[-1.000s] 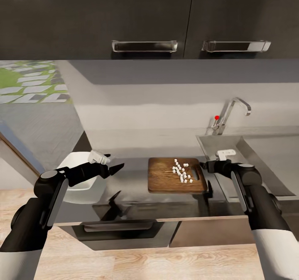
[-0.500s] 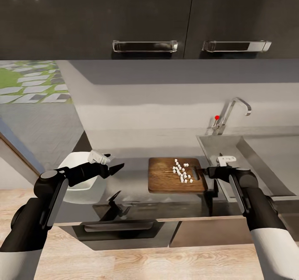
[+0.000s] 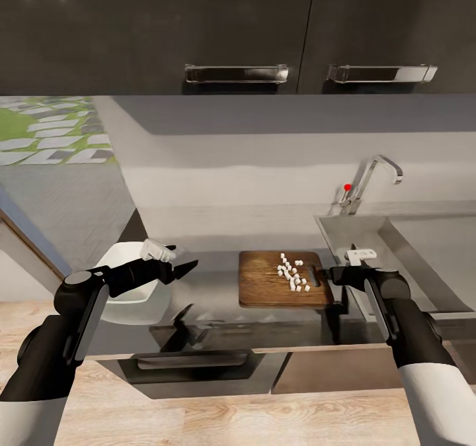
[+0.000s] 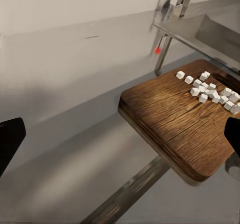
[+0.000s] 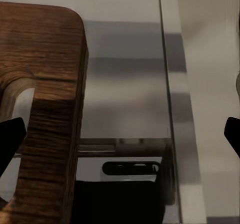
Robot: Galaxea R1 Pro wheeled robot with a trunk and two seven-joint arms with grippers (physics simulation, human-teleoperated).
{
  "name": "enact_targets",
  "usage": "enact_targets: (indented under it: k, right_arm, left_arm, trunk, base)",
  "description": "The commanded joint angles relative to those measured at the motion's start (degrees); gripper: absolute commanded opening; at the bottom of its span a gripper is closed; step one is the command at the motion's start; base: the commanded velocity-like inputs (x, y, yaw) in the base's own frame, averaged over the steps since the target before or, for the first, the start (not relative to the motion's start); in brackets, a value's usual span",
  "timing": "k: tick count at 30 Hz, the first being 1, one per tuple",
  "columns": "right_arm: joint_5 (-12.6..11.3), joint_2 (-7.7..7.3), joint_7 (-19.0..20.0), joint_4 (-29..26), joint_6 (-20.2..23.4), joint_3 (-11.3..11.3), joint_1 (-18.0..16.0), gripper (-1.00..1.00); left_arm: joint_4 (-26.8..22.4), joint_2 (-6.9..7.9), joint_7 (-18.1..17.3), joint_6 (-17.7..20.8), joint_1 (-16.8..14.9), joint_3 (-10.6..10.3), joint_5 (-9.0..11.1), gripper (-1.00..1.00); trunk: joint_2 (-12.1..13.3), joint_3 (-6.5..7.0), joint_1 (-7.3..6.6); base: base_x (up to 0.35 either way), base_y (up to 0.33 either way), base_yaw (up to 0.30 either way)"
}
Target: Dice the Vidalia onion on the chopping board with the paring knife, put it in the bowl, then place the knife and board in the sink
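So the chopping board is sitting flat on the table, roughly dead center of the head view, slot handle end pointing toward 3 o'clock. A little heap of white diced onion is scattered on the handle half of the board, none of it in the bowl yet. From the left wrist view you get a nice look at the same board and the cubes bunched near the far end.

The right pincer is right at the board's handle end, at about 3 o'clock from the cubes. In the right wrist view the fingertips are spread wide, one on each side of the frame, with the board's slot end between them, not clamped on anything.

The left pincer hovers over the table at about 9 o'clock from the board, well apart from it, fingers apart and nothing in them. The white bowl sits just behind that arm, near the table's left end.

The sink is off at 3 o'clock past the board, tap with the red dot at its back edge.
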Motion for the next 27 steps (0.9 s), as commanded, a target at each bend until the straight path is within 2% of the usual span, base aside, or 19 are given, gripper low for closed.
enact_targets:
  k: [1, 27]
  right_arm:
    - [0.5, 0.02, 0.5, -0.1, 0.3, -0.1, -0.1, 1.00]
    - [0.4, 0.07, 0.7, -0.2, 0.2, 0.1, -0.1, 1.00]
  left_arm:
    - [0.0, 0.03, 0.0, 0.4, -0.1, 0.0, 0.2, 1.00]
    - [0.0, 0.03, 0.0, 0.5, -0.1, 0.0, 0.2, 1.00]
  trunk:
    - [-0.1, -0.11, 0.03]
    - [-0.1, -0.11, 0.03]
  base:
    - [0.000, 0.060, 0.000]
    - [0.024, 0.021, 0.000]
